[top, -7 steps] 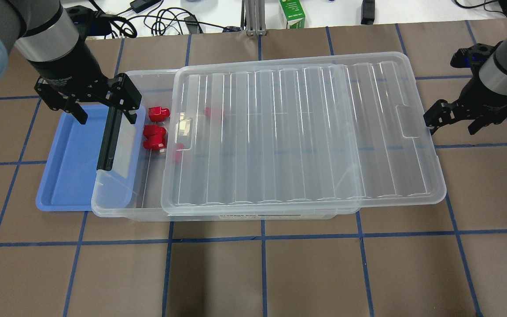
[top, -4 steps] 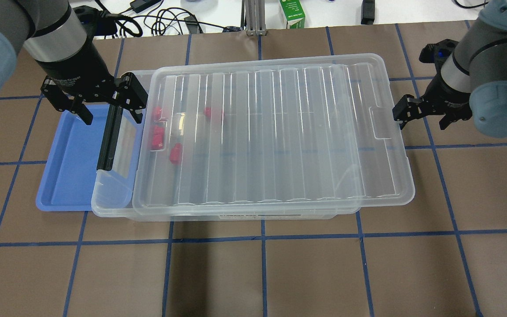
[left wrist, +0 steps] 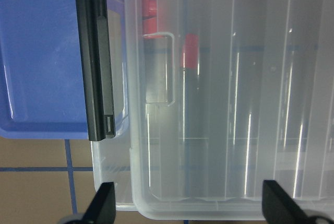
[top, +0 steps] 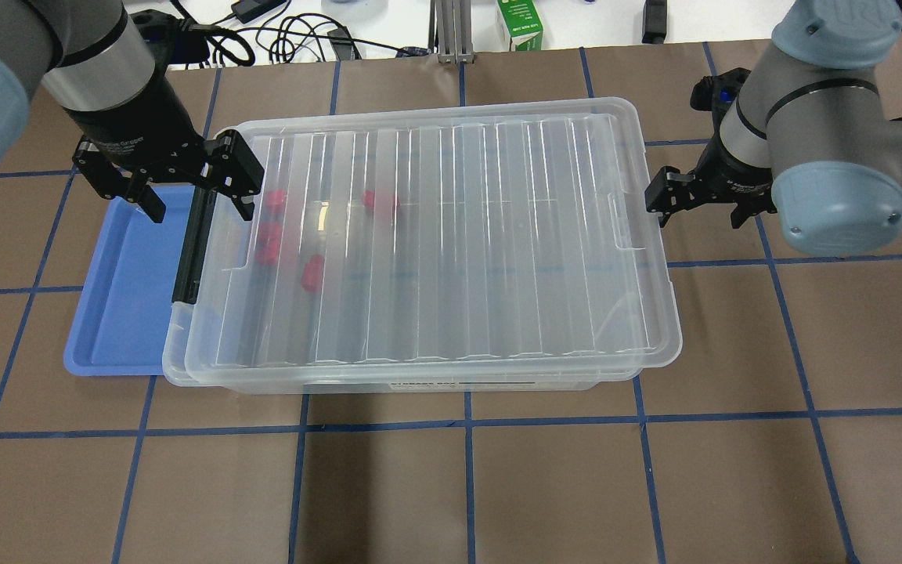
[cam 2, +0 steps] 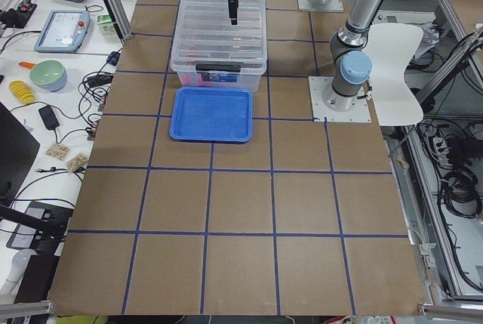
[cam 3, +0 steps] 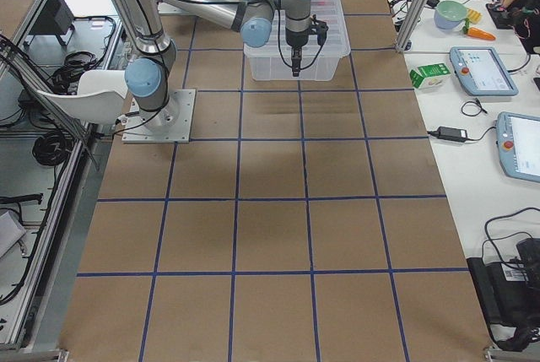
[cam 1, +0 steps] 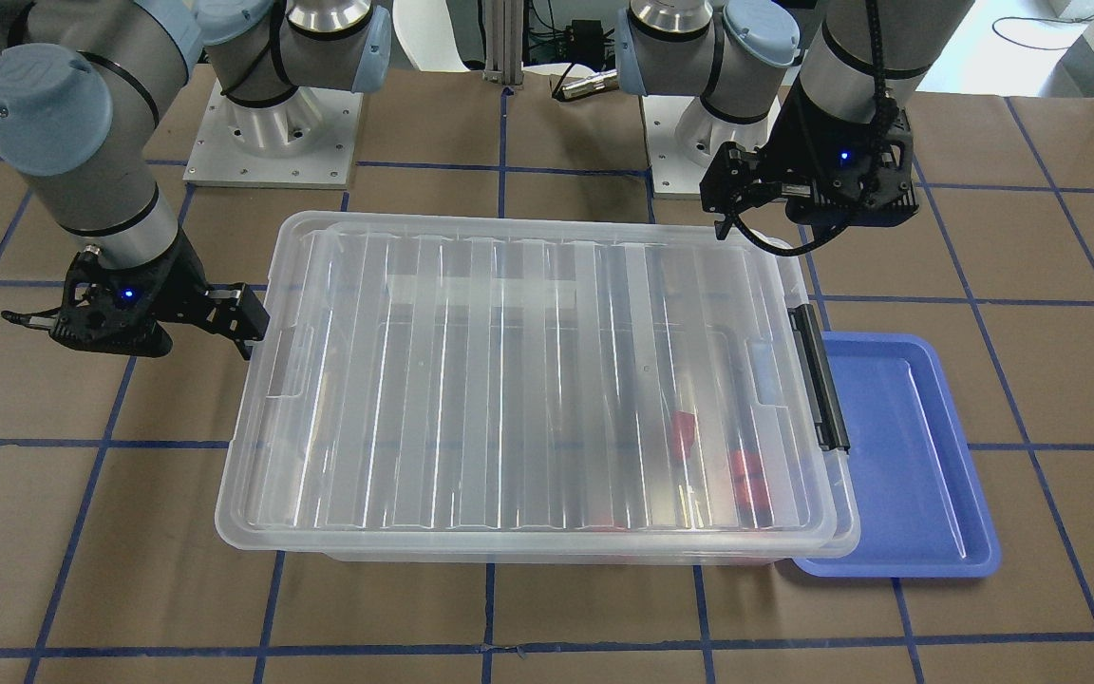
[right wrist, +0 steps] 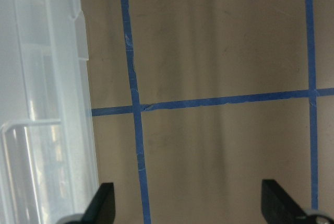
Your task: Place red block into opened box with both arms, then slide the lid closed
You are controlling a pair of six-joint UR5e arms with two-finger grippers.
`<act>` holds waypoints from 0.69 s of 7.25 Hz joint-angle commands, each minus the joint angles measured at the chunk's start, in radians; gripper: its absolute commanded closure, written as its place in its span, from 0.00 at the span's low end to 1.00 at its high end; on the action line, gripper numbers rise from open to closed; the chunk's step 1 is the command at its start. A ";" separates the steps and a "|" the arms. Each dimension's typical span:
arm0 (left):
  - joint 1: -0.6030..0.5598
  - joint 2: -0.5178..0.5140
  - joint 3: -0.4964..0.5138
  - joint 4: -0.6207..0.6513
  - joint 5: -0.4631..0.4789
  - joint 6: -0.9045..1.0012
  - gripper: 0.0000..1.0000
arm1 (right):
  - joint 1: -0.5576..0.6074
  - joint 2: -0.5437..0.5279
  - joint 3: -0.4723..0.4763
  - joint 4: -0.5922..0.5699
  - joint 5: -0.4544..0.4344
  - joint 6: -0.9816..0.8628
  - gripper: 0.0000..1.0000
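The clear lid (top: 459,235) lies over almost the whole box (top: 420,384); only a thin strip at the black latch bar (top: 189,243) is uncovered. Several red blocks (top: 312,272) show dimly through the lid at the box's left end, also red blocks (cam 1: 746,475) in the front view. My left gripper (top: 193,200) hovers open above the latch end, its fingers to the right of the latch bar (left wrist: 96,67). My right gripper (top: 698,213) is open at the lid's right short end, one finger (cam 1: 248,328) against the lid's edge (right wrist: 52,104).
A blue tray (top: 122,298) lies on the table partly under the box's left end. Beyond the table's far edge are a green carton (top: 520,23), cables (top: 294,39) and a metal post (top: 451,31). Brown table (top: 467,486) with blue grid lines surrounds the box.
The lid has slid left over the box and now covers the red blocks. My right gripper moved left with the lid's end. The left gripper has barely shifted.
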 commanded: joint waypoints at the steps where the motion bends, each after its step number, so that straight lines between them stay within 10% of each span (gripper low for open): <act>1: 0.000 0.003 -0.001 -0.002 0.001 0.004 0.00 | 0.006 0.006 -0.013 -0.009 -0.002 0.002 0.00; 5: 0.000 0.005 -0.001 -0.002 0.001 0.008 0.00 | 0.038 -0.121 -0.165 0.218 -0.007 0.027 0.00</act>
